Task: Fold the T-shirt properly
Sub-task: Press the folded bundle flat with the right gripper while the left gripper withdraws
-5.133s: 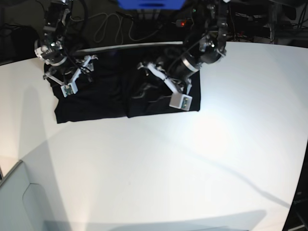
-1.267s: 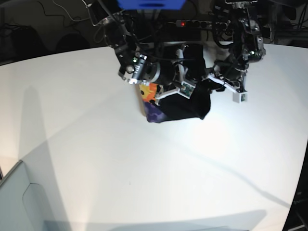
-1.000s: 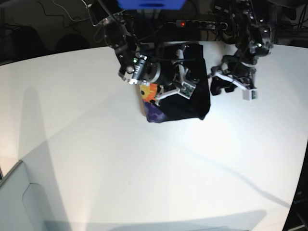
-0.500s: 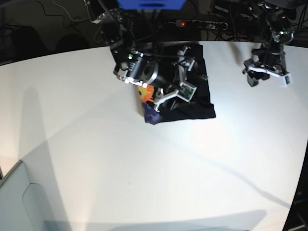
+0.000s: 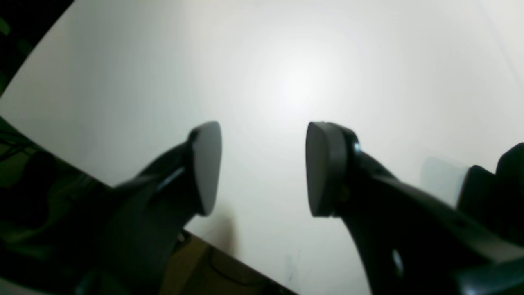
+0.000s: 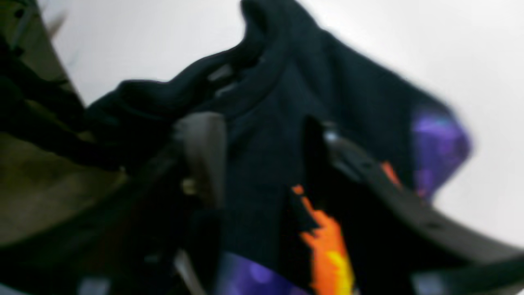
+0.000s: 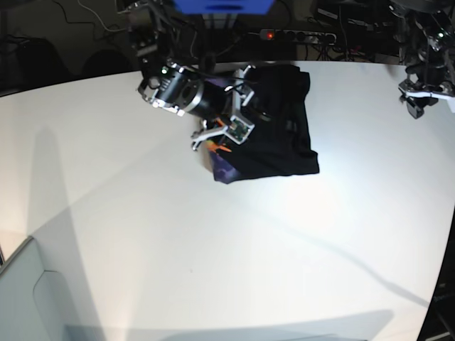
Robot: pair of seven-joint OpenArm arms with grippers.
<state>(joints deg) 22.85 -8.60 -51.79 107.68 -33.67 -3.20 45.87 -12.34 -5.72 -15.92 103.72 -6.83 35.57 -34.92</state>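
the t-shirt lies in a folded black bundle on the white table, toward the far edge and a little right of the middle in the base view. its upper layers are plain black and creased. at the near left corner the printed side shows: a patch of purple with a sliver of orange beside it. the right wrist view shows the same print blurred, an orange-yellow flame shape and purple patches on either side of it, with black cloth rumpled beyond. no brand, label or legible writing can be made out on the cloth or on the arms.

the right gripper hangs over the left edge of the bundle, just above the printed corner. in its own wrist view the fingers stand apart with black cloth seen between them; whether they touch or pinch the cloth cannot be told, as that view is blurred.

the left gripper is well apart from the garment, at the far right edge of the table. its fingers stand wide with only bare white tabletop between them, holding nothing.

cables and dark equipment sit behind the table's far edge.
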